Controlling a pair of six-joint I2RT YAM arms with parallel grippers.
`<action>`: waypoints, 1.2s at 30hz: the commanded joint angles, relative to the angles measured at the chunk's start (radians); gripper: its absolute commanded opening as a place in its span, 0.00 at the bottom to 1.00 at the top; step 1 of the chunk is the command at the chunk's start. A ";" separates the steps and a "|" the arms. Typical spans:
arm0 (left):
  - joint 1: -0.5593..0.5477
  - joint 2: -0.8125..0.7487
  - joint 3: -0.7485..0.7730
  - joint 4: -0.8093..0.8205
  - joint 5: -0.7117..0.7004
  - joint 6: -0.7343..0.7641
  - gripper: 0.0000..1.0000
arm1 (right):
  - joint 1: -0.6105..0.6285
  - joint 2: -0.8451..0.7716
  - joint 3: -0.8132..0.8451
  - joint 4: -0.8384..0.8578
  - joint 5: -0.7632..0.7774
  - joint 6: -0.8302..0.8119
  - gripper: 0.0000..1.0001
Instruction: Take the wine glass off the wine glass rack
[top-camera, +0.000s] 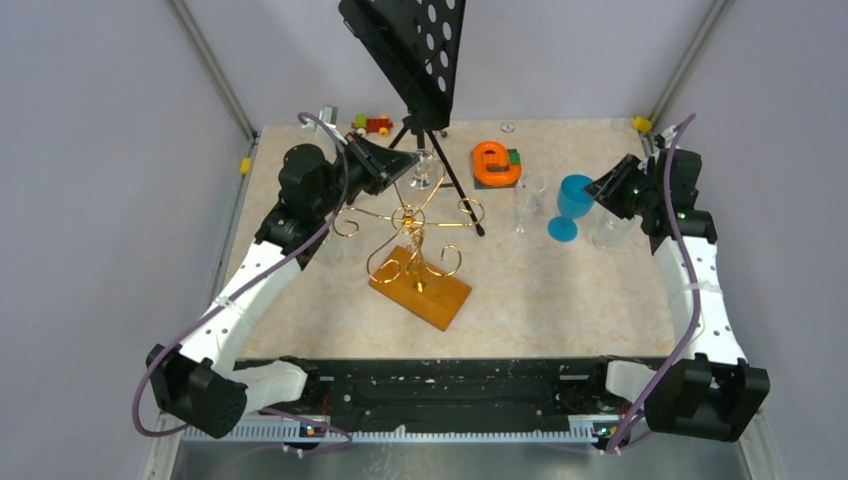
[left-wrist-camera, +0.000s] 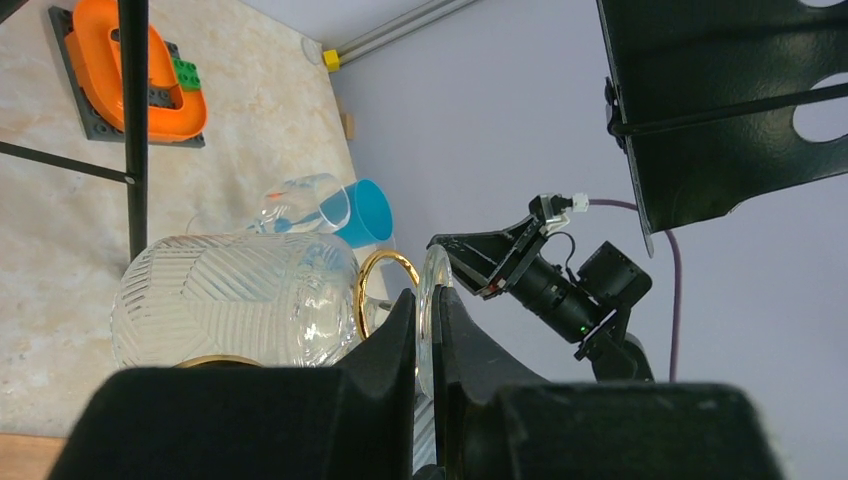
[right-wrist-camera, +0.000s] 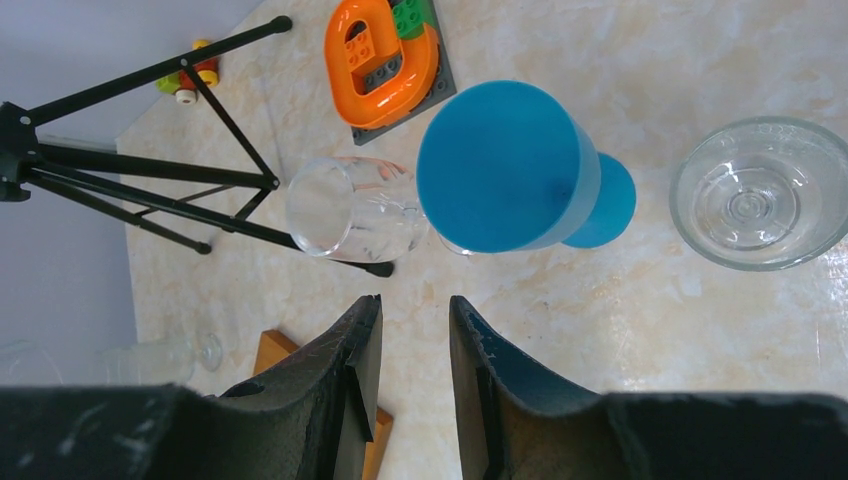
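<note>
- My left gripper (left-wrist-camera: 428, 306) is clamped on the thin foot disc of the wine glass (left-wrist-camera: 235, 300). 1 black finger lies on each face of the disc.
- The glass has a cut-pattern bowl. It sits at the far side of the wine glass rack (top-camera: 408, 222), just in front of the black music stand (top-camera: 405, 45) and its tripod legs.
- In the left wrist view a gold scroll loop (left-wrist-camera: 385, 285) curves round the stem, between bowl and foot. So the glass is on the rack; I cannot tell whether wire and glass touch.
- The rack stands upright on its wooden base (top-camera: 425, 290), near the middle of the table (top-camera: 560, 290).
- My right gripper (right-wrist-camera: 414, 335) is released, with its 2 fingers apart and nothing between them. It hovers at the far right, well apart from the rack.
- Under the right gripper stand a blue goblet (right-wrist-camera: 500, 165), a clear glass (right-wrist-camera: 345, 210) just beside it, and another clear glass (right-wrist-camera: 760, 195) on the goblet's other side.
- An orange block piece on a grey plate (right-wrist-camera: 385, 55) lies beyond them.
</note>
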 joint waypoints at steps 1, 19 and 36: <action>0.001 -0.018 0.045 0.136 -0.051 -0.092 0.00 | -0.010 -0.035 -0.006 0.033 -0.009 0.000 0.33; 0.001 0.039 0.040 0.277 -0.015 -0.220 0.00 | -0.010 -0.034 -0.019 0.051 -0.014 0.006 0.33; -0.002 0.103 0.140 0.119 0.082 -0.124 0.00 | -0.010 -0.030 -0.024 0.061 -0.019 0.013 0.33</action>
